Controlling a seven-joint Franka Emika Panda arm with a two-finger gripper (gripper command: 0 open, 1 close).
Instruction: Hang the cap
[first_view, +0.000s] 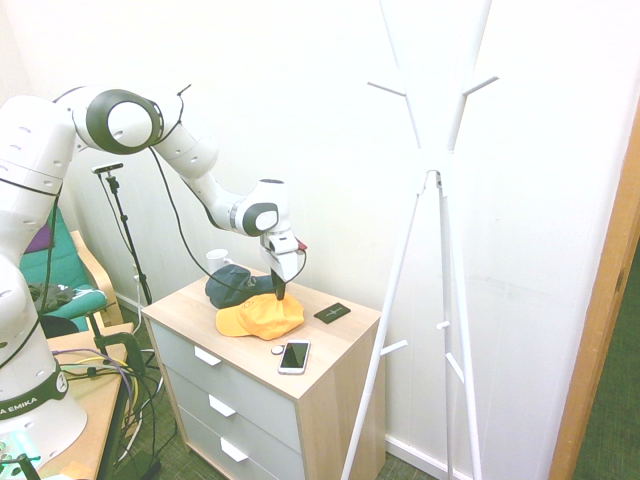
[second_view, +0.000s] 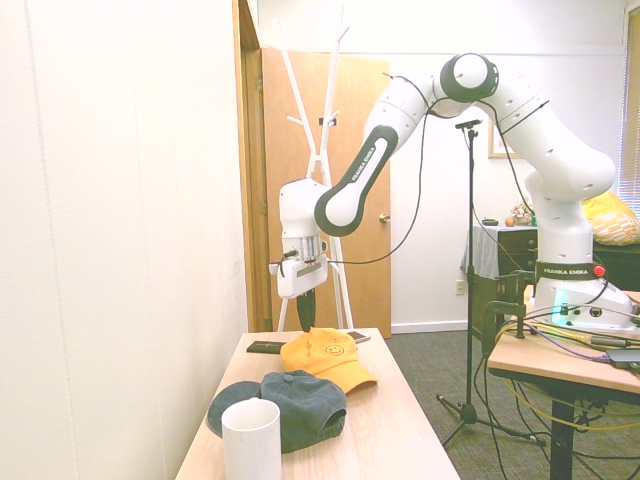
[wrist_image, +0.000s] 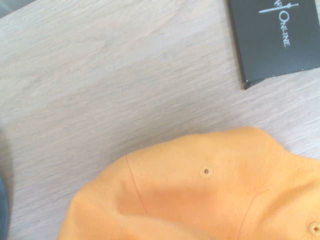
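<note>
I see the yellow cap (first_view: 260, 316) lying on the counter (first_view: 330, 350), in the middle. My pincer (first_view: 281, 292) points straight down and touches the cap's top, at about 1 o'clock on it. I cannot tell if it is apart or together. A blue cap (first_view: 232, 285) sits at 10 o'clock, touching the yellow one. A phone (first_view: 294, 356) lies at 5 o'clock. The white rack (first_view: 432, 180) stands off at 3 o'clock.

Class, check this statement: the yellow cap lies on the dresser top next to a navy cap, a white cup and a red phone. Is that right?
Not quite. The phone is white with a dark screen, not red, as the first exterior view shows. The rest holds: the yellow cap lies on the dresser top next to the navy cap and white cup.
</note>
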